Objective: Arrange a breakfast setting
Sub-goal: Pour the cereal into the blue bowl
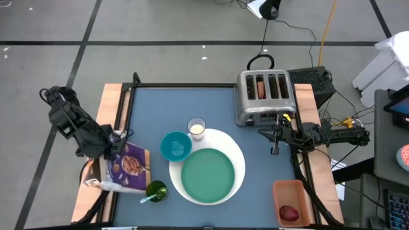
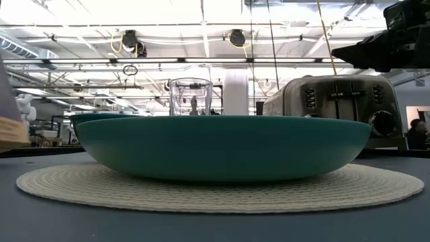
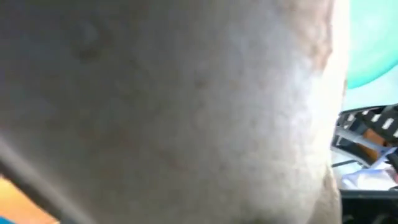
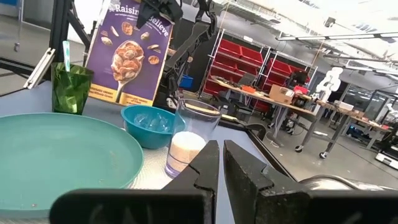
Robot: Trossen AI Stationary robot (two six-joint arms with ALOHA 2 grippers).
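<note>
My left fingers [image 1: 114, 142] pinch the top of the purple cereal box [image 1: 128, 167]. My right fingers [image 1: 275, 136] are shut on nothing, by the toaster [image 1: 265, 96].

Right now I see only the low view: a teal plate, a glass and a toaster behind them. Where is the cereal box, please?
Observer: The purple cereal box is at the table's left edge, and the left gripper is shut on its top.
Operator: And the apple?
Observer: The red apple lies in an orange bin at the table's right edge.
Operator: Is the right gripper busy?
Observer: No. The right gripper is shut and empty, beside the toaster.
</note>
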